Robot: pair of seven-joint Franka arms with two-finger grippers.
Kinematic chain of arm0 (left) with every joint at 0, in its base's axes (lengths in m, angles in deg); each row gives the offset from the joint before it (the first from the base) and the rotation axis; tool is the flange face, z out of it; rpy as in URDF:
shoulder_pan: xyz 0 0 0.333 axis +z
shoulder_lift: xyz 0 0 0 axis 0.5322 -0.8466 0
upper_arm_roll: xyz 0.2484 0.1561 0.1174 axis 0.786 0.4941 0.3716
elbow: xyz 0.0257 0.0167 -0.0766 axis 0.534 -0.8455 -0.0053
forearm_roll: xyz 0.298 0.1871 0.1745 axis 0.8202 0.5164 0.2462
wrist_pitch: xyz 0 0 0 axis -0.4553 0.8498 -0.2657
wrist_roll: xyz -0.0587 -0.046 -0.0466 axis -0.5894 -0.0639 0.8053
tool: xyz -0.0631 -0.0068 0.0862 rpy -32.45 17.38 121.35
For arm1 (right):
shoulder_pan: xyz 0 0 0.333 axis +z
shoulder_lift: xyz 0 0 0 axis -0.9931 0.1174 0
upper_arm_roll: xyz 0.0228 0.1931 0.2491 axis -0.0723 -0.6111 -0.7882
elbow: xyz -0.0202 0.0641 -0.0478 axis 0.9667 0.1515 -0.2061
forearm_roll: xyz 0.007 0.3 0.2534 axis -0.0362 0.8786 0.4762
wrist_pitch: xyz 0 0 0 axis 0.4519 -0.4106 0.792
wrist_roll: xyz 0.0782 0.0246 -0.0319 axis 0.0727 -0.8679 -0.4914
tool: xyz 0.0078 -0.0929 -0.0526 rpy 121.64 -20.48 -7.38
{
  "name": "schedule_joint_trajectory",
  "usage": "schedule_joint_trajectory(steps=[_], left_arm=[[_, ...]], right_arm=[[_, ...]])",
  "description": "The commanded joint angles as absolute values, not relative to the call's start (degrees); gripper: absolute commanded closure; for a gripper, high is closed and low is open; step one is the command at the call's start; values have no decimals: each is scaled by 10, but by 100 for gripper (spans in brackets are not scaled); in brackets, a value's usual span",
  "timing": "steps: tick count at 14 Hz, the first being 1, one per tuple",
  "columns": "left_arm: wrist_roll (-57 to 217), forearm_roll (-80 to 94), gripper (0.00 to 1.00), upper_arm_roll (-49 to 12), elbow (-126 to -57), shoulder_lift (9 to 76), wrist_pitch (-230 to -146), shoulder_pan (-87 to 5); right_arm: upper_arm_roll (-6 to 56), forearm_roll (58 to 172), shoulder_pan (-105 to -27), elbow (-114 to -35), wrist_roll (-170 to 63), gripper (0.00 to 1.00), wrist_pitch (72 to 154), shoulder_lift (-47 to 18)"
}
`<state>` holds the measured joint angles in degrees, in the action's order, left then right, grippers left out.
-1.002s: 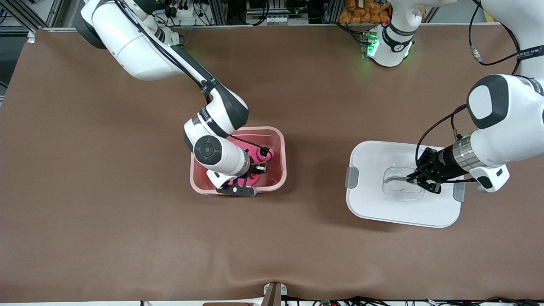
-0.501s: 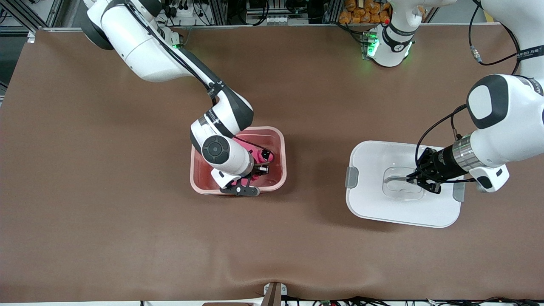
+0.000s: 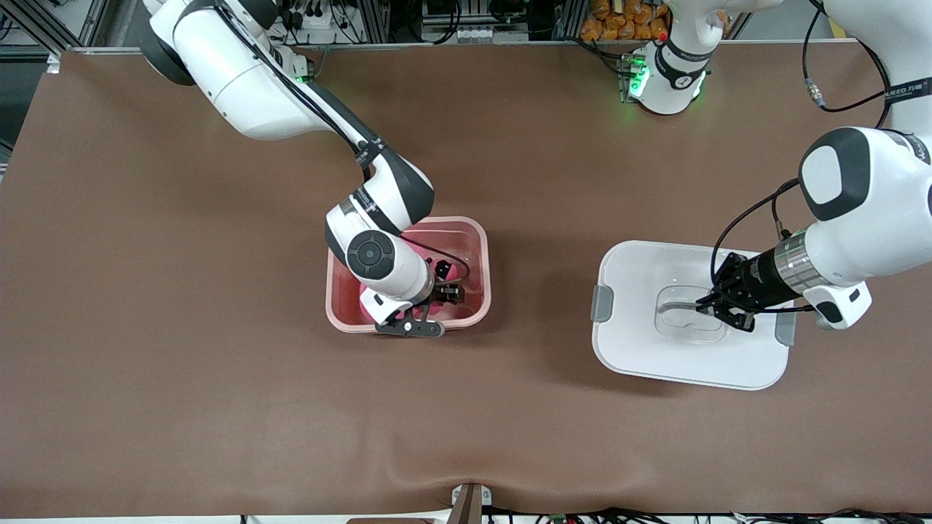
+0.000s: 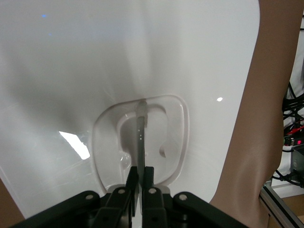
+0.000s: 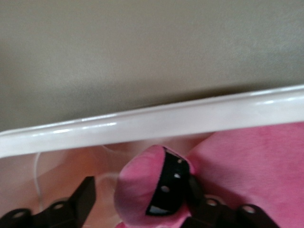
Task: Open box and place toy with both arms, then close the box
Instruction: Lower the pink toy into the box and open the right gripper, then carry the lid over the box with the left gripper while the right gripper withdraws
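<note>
The pink box point(image 3: 480, 247) stands open mid-table, and its rim point(image 5: 166, 121) crosses the right wrist view. The hot-pink toy point(image 3: 445, 271) lies inside it, mostly hidden under the right arm. My right gripper point(image 3: 431, 292) is down in the box. Its fingers stand open around a lobe of the toy point(image 5: 256, 161), and one finger point(image 5: 83, 197) is apart from the plush. The white lid point(image 3: 641, 349) is held level above the table toward the left arm's end. My left gripper point(image 3: 703, 306) is shut on its clear handle point(image 4: 140, 128), over the lid point(image 4: 95, 71).
Brown table cloth point(image 3: 218, 407) covers the table, with a ripple at the edge nearest the front camera. Grey clips point(image 3: 602, 303) sit on the lid's ends. Cables and frame parts run along the edge by the robots' bases.
My right gripper has sunk a little lower into the box with the toy, toward the wall nearest the front camera. The left arm and the lid have not moved.
</note>
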<state>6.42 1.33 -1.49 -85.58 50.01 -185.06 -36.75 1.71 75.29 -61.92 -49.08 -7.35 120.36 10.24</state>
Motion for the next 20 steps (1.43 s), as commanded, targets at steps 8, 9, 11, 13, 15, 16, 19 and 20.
schedule_joint_trajectory(steps=[8, 9, 11, 13, 15, 16, 19, 20], left_arm=[[66, 18, 100, -16, -853, 503, -1845, -367], [67, 18, 100, -16, -853, 503, -1845, -366], [68, 18, 100, -16, -853, 503, -1845, -364], [61, 18, 100, -16, -853, 504, -1845, -366], [50, 16, 100, -33, -853, 514, -1845, -366], [32, 16, 100, -45, -853, 516, -1846, -366], [-39, 16, 100, -103, -853, 518, -1863, -366], [-79, 16, 100, -121, -856, 520, -1875, -367]], right_arm=[[12, 750, -638, -376, -75, 0, 1044, 97], [13, 750, -639, -366, -75, 0, 1032, 96], [16, 747, -640, -358, -73, 0, 1008, 83], [21, 745, -649, -357, -74, 0, 982, 61], [15, 749, -680, -357, -75, 0, 949, 39], [14, 750, -694, -357, -75, 0, 933, 28], [21, 749, -722, -358, -75, 0, 884, -21], [20, 750, -735, -357, -76, 0, 872, -27]])
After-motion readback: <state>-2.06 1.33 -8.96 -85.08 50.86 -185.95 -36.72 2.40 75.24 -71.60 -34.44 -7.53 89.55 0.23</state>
